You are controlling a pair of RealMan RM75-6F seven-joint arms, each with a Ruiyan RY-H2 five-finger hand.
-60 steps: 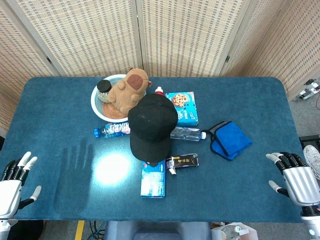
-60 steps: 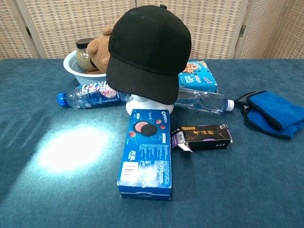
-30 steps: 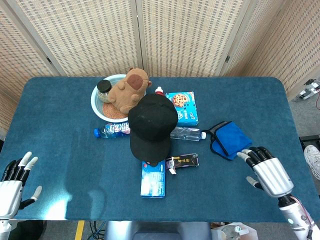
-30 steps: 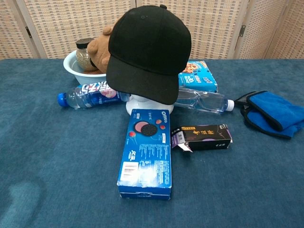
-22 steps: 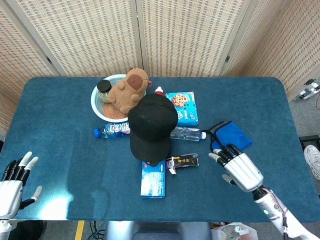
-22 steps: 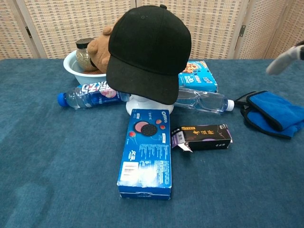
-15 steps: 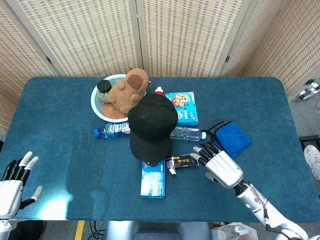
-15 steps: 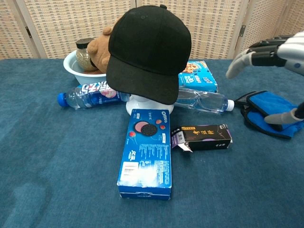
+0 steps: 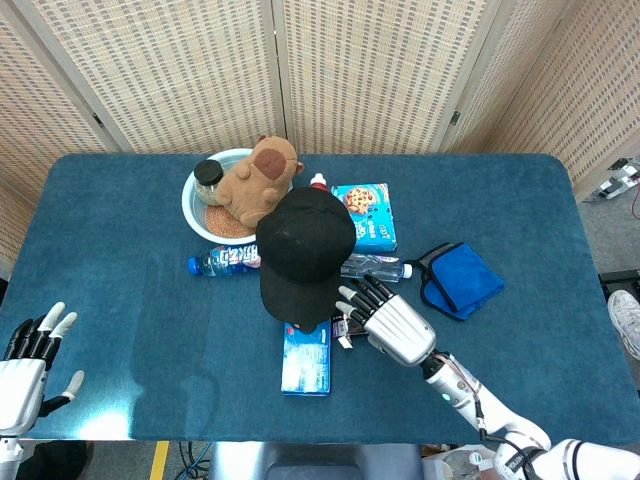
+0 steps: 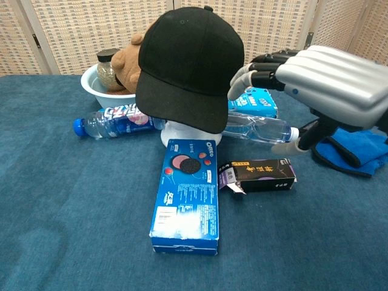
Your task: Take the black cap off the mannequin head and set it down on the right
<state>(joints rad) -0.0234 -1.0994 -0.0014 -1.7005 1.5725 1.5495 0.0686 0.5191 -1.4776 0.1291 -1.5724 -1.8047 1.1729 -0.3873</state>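
Black cap on mannequin head, brim toward table's near edge, right hand beside it, fingers spread, left hand spread, idle.

Black cap, teal table, silver right hand, blue cloth

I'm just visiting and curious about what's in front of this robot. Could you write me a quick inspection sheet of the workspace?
Surface: blue felt-covered table.
Job's things: black fabric cap sits on white mannequin head.
Clutter: white bowl with brown plush toy and jar; two plastic bottles; blue Oreo box; blue cookie box; small dark carton; blue cloth pouch.
Hands: right hand open beside cap; left hand open at table edge.
Cables: nothing seen on table.
Surroundings: woven folding screens.
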